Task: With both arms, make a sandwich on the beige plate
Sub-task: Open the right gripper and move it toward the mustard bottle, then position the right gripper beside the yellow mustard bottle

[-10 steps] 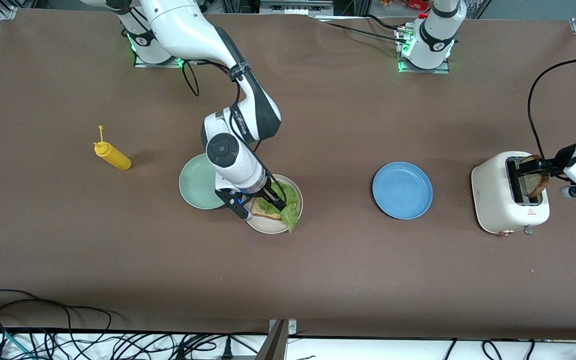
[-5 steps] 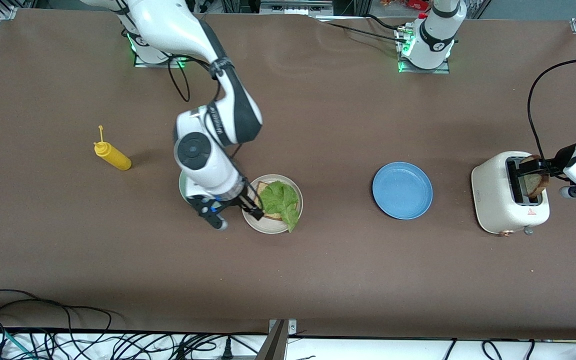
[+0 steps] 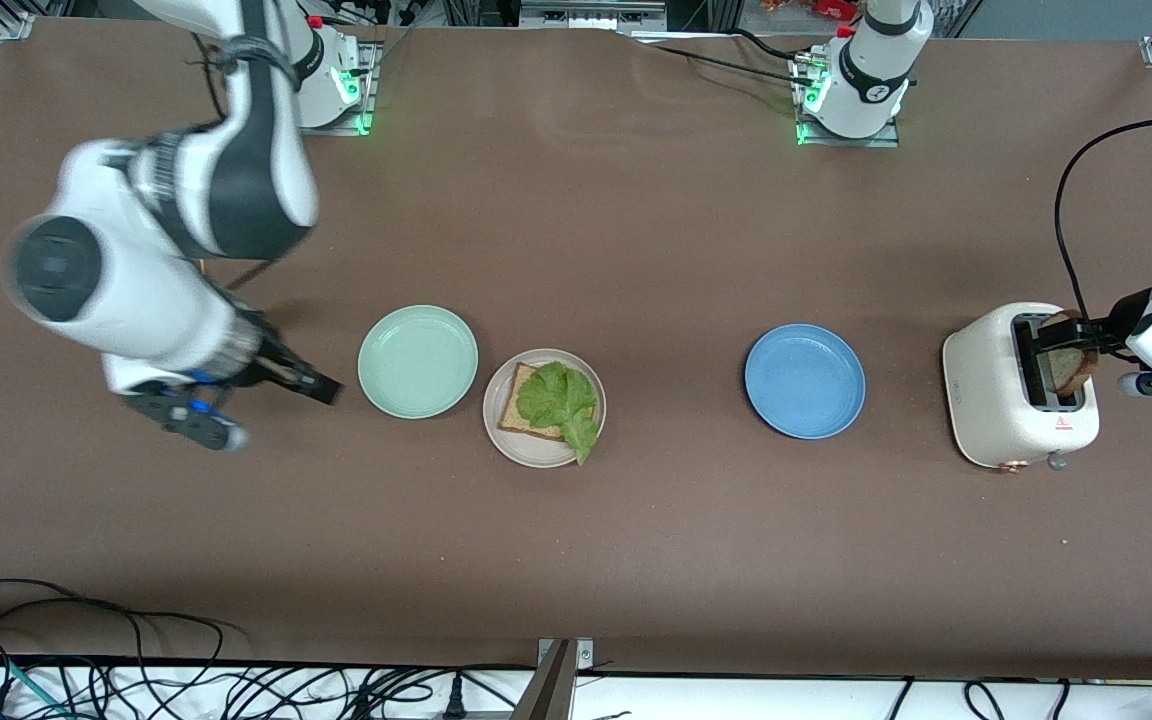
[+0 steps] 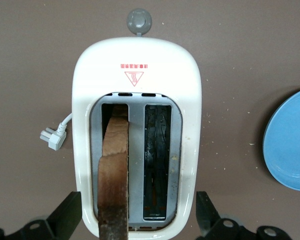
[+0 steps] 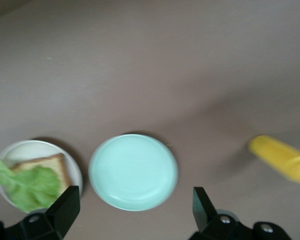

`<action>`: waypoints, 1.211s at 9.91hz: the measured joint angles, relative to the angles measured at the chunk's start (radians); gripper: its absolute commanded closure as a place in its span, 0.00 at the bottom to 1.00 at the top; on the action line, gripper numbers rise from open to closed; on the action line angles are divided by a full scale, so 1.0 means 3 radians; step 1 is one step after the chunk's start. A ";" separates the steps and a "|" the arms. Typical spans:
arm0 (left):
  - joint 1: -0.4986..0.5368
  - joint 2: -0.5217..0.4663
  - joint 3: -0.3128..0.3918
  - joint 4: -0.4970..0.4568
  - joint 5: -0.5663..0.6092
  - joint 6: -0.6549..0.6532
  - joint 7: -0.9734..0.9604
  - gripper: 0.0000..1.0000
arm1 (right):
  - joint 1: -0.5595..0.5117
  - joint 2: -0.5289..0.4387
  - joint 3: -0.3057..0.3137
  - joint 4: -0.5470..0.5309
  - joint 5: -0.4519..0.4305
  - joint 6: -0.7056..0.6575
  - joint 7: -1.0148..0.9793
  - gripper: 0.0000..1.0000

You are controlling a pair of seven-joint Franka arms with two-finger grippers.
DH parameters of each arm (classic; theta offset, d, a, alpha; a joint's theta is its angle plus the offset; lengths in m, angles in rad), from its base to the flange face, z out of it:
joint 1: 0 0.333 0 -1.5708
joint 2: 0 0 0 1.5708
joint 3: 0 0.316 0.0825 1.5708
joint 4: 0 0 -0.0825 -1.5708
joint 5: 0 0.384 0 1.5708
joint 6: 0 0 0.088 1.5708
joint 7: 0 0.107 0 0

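1. The beige plate (image 3: 543, 448) lies in the middle part of the desk (image 3: 636, 550), touching or almost touching the mint-green plate (image 3: 417, 361), which is toward the right arm's end. On the beige plate there is one bread slice (image 3: 518, 412) with the lettuce leaf (image 3: 562, 402) on top. The sandwich has no upper slice yet.
2. What has changed: a second ago the right gripper (image 3: 311, 383) was low over this plate, at the lettuce. Now it has pulled away toward the right arm's end of the desk, and the lettuce stays on the bread. Its fingers are wide apart and hold nothing. The yellow bottle (image 5: 282, 159) shows only in the right wrist view.
3. The left gripper (image 4: 135, 220) has not moved. It hovers over the white toaster (image 3: 986, 380) with the jaws fully open, one on each side of the toaster top, and nothing is grasped. The second bread slice (image 4: 114, 180) stands in one slot.
4. I judge that the lettuce step is done. What remains is to grasp this second slice and bring it past the blue plate (image 3: 804, 380) onto the lettuce.
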 measured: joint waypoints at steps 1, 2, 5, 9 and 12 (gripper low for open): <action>0.0000 0.0001 0.0000 0.0000 0.0000 0.0002 0.0000 0.00 | -0.0007 -0.0015 -0.0243 -0.0007 0.0000 -0.0167 -0.0376 0.00; 0.0000 0.0001 -0.0001 -0.0001 0.0000 0.0004 0.0000 0.00 | -0.0010 -0.0015 -0.0439 -0.0032 0.0000 -0.0237 -0.0714 0.00; 0.0001 0.0001 0.0000 -0.0001 0.0000 0.0006 0.0000 0.00 | -0.0007 -0.0014 -0.0795 -0.0258 0.0003 -0.0166 -0.1588 0.00; 0.0000 0.0001 0.0000 -0.0002 0.0000 0.0007 0.0000 0.00 | -0.0008 -0.0021 -0.0915 -0.0659 0.0154 0.0246 -0.2183 0.00; 0.0001 0.0001 0.0000 -0.0002 0.0000 0.0007 0.0000 0.00 | 0.0002 -0.0022 -0.0915 -0.0731 0.0204 0.0339 -0.2201 0.00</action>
